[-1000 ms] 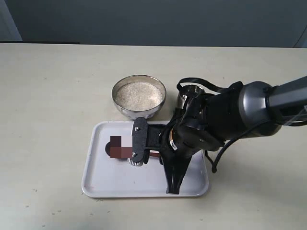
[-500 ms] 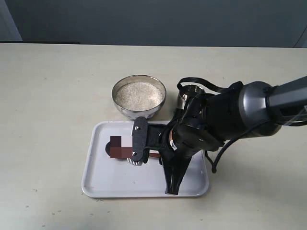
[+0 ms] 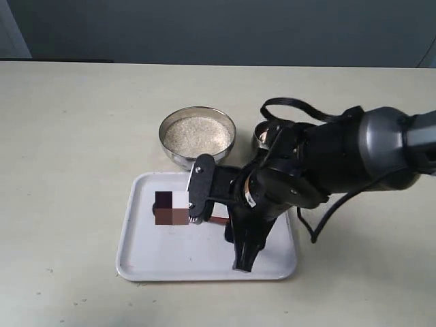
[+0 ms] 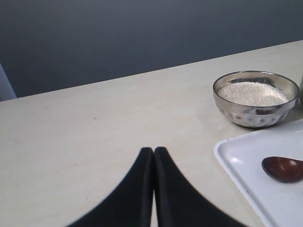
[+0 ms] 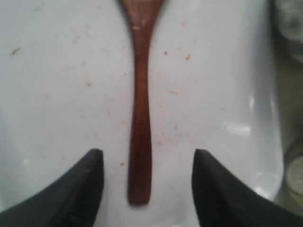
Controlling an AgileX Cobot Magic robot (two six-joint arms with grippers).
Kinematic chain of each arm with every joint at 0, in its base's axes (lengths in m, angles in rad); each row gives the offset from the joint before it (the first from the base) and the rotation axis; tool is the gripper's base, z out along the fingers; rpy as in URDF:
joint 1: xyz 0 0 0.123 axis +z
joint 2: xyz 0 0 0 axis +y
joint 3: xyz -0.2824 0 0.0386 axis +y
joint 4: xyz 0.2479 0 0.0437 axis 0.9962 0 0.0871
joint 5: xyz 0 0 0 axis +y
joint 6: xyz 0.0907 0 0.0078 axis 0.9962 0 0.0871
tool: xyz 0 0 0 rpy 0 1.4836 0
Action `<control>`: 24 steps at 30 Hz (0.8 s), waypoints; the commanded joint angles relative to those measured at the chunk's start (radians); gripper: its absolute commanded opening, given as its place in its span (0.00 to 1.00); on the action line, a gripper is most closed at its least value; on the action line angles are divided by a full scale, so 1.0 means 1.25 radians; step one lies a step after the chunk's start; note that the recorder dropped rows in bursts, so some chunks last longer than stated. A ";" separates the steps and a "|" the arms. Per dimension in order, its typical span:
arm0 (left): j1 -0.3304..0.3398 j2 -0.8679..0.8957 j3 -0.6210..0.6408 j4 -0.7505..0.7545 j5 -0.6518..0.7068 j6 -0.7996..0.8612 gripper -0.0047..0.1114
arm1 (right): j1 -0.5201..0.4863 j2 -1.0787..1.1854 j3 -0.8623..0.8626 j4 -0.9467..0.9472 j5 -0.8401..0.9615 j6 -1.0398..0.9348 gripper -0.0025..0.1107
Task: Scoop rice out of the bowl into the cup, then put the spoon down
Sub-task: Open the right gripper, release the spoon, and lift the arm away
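The steel bowl (image 3: pixel 197 136) of off-white rice (image 3: pixel 197 135) stands behind the white tray (image 3: pixel 146 255). The steel cup (image 3: pixel 263 133) is to its right, mostly hidden by my right arm. The dark wooden spoon (image 3: pixel 219 219) lies flat on the tray. My right gripper (image 3: pixel 223 228) is open just above the handle end, one finger on each side and neither touching it. In the right wrist view the spoon handle (image 5: pixel 140 127) runs between the fingers of the right gripper (image 5: pixel 147 158). My left gripper (image 4: pixel 154 152) is shut and empty over bare table, away from the bowl (image 4: pixel 251 106) and the spoon (image 4: pixel 283 169).
The tray (image 4: pixel 246 182) lies near the front of a wide beige table, with a few loose grains on it. A dark wall runs behind the table. My bulky right arm (image 3: pixel 340 163) and its cable hang over the tray's right side and the cup.
My right arm has shifted slightly up and to the right over the tray. Its gripper has opened around the spoon handle, and the spoon has not moved.
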 commanded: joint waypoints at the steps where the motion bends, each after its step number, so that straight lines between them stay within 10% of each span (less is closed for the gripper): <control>1: -0.004 -0.003 -0.002 0.001 -0.010 -0.002 0.04 | 0.000 -0.114 0.002 -0.005 0.070 0.006 0.27; 4: -0.004 -0.003 -0.002 0.001 -0.010 -0.002 0.04 | -0.002 -0.211 0.002 -0.044 0.152 0.020 0.02; 12: -0.004 -0.003 -0.002 0.001 -0.010 -0.002 0.04 | -0.002 -0.428 0.003 -0.297 0.394 0.340 0.02; 24: -0.004 -0.003 -0.002 0.001 -0.010 -0.002 0.04 | -0.002 -0.728 0.003 -0.245 0.467 0.350 0.02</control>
